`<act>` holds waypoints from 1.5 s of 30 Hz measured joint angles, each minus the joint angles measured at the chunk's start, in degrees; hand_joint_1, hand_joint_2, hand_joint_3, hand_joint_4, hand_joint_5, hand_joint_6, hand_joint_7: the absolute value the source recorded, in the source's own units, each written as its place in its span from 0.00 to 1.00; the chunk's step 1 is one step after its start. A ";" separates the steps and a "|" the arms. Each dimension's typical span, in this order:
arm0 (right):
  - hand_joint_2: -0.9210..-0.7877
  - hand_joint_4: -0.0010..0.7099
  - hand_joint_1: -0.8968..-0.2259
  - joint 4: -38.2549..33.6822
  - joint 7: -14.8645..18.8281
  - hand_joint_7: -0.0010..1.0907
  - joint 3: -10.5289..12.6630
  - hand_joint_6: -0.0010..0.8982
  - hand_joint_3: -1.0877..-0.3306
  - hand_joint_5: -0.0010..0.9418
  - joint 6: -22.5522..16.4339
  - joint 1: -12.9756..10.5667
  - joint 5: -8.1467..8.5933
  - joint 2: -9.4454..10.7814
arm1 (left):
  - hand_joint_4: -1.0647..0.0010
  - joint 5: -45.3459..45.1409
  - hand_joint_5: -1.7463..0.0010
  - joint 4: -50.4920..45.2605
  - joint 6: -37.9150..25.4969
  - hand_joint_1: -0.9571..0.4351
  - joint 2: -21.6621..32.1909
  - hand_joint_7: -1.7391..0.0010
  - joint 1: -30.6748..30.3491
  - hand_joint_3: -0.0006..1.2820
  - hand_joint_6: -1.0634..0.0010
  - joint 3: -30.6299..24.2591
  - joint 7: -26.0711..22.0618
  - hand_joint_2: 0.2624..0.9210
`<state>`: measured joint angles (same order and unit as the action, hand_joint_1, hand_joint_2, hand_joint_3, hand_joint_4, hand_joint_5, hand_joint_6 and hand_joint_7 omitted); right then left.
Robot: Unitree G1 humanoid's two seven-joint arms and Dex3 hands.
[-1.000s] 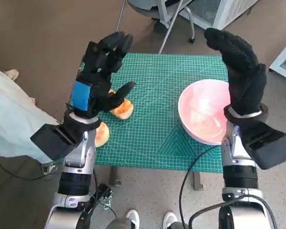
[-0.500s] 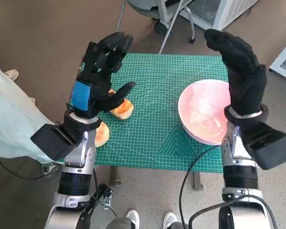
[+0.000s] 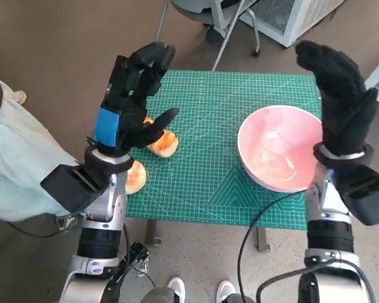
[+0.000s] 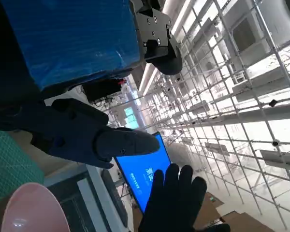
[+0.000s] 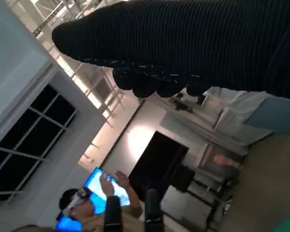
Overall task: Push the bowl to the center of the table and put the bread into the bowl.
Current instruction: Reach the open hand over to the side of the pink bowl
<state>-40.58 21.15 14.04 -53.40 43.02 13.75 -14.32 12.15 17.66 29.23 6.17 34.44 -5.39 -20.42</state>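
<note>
A pink bowl (image 3: 265,136) stands empty on the right side of the green cutting mat (image 3: 221,101); its rim also shows in the left wrist view (image 4: 31,212). One piece of bread (image 3: 164,145) lies on the mat's left part, and a second piece (image 3: 136,178) lies at the left front edge. My left hand (image 3: 129,101) is raised above the bread with fingers spread, holding nothing. My gloved right hand (image 3: 342,104) is held upright just past the bowl's right rim, empty, and also shows in the left wrist view (image 4: 176,203).
A person in pale clothing (image 3: 19,170) stands close to the table's left side. Another person (image 5: 87,205) with a blue screen shows in the right wrist view. A chair base (image 3: 221,25) and a white unit (image 3: 297,12) stand beyond the table. Shoes (image 3: 177,289) show below the front edge.
My right hand has shifted to the right, from above the bowl's right part to outside its rim, uncovering more of the bowl. The left hand and the bread have not moved.
</note>
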 measured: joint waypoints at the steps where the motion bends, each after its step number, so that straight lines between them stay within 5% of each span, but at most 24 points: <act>1: 0.00 0.46 0.57 -0.78 -0.57 0.74 0.71 0.00 0.41 0.00 -0.60 -0.37 -0.20 -0.63 | 0.68 0.00 0.99 0.09 0.17 0.44 0.05 0.57 -0.07 0.23 0.92 -0.08 0.00 1.00; 12: 0.00 0.41 0.62 -10.01 -8.84 0.72 5.07 0.00 0.37 0.01 -5.72 -3.77 -5.10 -5.72 | 0.68 -0.05 0.99 0.73 0.81 0.45 0.08 0.58 -0.61 0.23 0.92 -0.11 0.01 1.00; 20: 0.00 0.41 0.65 -17.82 -13.58 0.69 6.35 0.00 0.36 0.01 -6.59 -6.26 -6.27 -7.65 | 0.68 -0.08 0.99 0.76 1.04 0.46 0.10 0.58 -0.63 0.23 0.91 -0.16 0.05 1.00; 25: 0.00 0.41 0.65 -21.47 -15.52 0.68 6.35 0.00 0.37 0.01 -6.36 -6.89 -6.75 -7.66 | 0.68 -0.16 0.99 0.96 1.11 0.46 0.09 0.58 -0.63 0.23 0.91 -0.12 0.06 1.00; 31: 0.00 0.44 0.68 -25.78 -17.90 0.53 6.24 0.09 0.36 0.01 -3.46 -7.18 -7.17 -7.16 | 0.68 -0.16 0.99 1.26 1.11 0.45 0.20 0.58 -0.64 0.23 0.91 -0.17 0.09 1.00; 45: 0.00 0.48 0.60 -31.18 -21.13 0.47 5.96 0.21 0.44 0.01 6.10 -6.65 -7.12 -1.38 | 0.68 -0.15 0.99 1.38 1.08 0.45 0.66 0.59 -0.63 0.23 0.91 -0.26 0.02 1.00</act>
<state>-71.77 0.02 20.00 -47.30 36.37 6.63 -15.71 12.00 19.04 30.30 6.83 33.80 -5.64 -20.40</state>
